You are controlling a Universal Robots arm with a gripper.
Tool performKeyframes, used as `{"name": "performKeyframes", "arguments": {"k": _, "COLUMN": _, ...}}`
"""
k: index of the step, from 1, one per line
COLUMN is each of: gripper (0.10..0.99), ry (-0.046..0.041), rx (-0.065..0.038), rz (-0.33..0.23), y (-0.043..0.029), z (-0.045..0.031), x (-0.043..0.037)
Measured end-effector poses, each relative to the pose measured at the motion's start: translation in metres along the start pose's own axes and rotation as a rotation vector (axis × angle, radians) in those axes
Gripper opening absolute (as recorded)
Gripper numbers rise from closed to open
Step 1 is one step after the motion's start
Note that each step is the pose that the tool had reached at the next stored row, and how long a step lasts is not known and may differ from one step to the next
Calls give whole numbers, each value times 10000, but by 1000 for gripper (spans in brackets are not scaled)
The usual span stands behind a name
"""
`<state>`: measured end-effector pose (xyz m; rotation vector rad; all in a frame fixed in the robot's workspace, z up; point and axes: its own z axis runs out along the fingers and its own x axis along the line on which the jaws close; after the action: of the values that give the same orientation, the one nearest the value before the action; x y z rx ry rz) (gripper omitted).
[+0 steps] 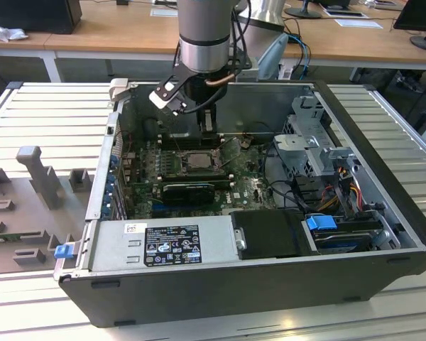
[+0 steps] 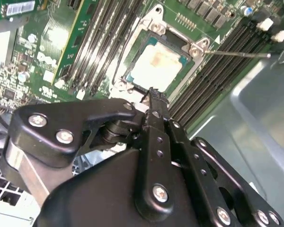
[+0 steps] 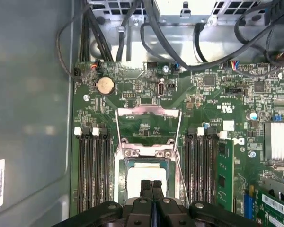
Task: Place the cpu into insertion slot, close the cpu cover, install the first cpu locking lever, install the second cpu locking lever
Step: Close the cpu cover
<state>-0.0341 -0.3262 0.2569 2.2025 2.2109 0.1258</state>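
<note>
From the exterior view's left: a ribbed table (image 1: 50, 114), then an open case (image 1: 220, 284) where the gripper (image 3: 151, 183), jaws pressed together, hangs close over the cpu (image 3: 137, 172) seated in the slot (image 3: 119, 175) (cover (image 3: 148, 112) raised open), then a metal drive cage (image 1: 312, 142).

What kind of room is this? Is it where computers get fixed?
Probably a robot lab or workshop. A grey robot arm reaches into an open black computer case on a ribbed metal workbench, and light wooden desks with dark monitors stand behind.
</note>
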Motion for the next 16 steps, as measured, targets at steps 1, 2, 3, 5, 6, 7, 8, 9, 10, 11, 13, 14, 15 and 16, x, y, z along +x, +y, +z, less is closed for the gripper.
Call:
{"name": "performKeyframes", "arguments": {"k": 1, "gripper": 106, "ry": -2, "rx": 2, "rz": 0, "y": 40, "z": 2, "x": -1}}
{"name": "performKeyframes", "arguments": {"k": 2, "gripper": 106, "ry": -2, "rx": 2, "rz": -1, "y": 64, "z": 3, "x": -1}}
{"name": "performKeyframes", "arguments": {"k": 3, "gripper": 106, "ry": -2, "rx": 2, "rz": -1, "y": 76, "z": 4, "x": -1}}
{"name": "performKeyframes", "arguments": {"k": 5, "gripper": 106, "ry": -3, "rx": 2, "rz": 0, "y": 108, "z": 6, "x": -1}}
{"name": "performKeyframes", "arguments": {"k": 6, "gripper": 106, "ry": -3, "rx": 2, "rz": 0, "y": 121, "z": 7, "x": -1}}
{"name": "performKeyframes", "arguments": {"k": 7, "gripper": 106, "ry": -2, "rx": 3, "rz": -1, "y": 141, "z": 9, "x": -2}}
{"name": "performKeyframes", "arguments": {"k": 8, "gripper": 106, "ry": -3, "rx": 3, "rz": -1, "y": 152, "z": 9, "x": -2}}
{"name": "performKeyframes", "arguments": {"k": 9, "gripper": 106, "ry": -3, "rx": 4, "rz": -1, "y": 163, "z": 10, "x": -2}}
{"name": "performKeyframes", "arguments": {"k": 10, "gripper": 106, "ry": -3, "rx": 3, "rz": -1, "y": 180, "z": 11, "x": -2}}
{"name": "performKeyframes", "arguments": {"k": 11, "gripper": 106, "ry": -3, "rx": 3, "rz": 0, "y": 185, "z": 12, "x": -2}}
{"name": "performKeyframes", "arguments": {"k": 13, "gripper": 106, "ry": -3, "rx": 3, "rz": 0, "y": 209, "z": 14, "x": -2}}
{"name": "performKeyframes", "arguments": {"k": 14, "gripper": 106, "ry": -3, "rx": 3, "rz": 1, "y": 236, "z": 16, "x": -2}}
{"name": "performKeyframes", "arguments": {"k": 15, "gripper": 106, "ry": -3, "rx": 4, "rz": 0, "y": 256, "z": 17, "x": -2}}
{"name": "performKeyframes", "arguments": {"k": 16, "gripper": 106, "ry": -3, "rx": 6, "rz": -1, "y": 277, "z": 18, "x": -2}}
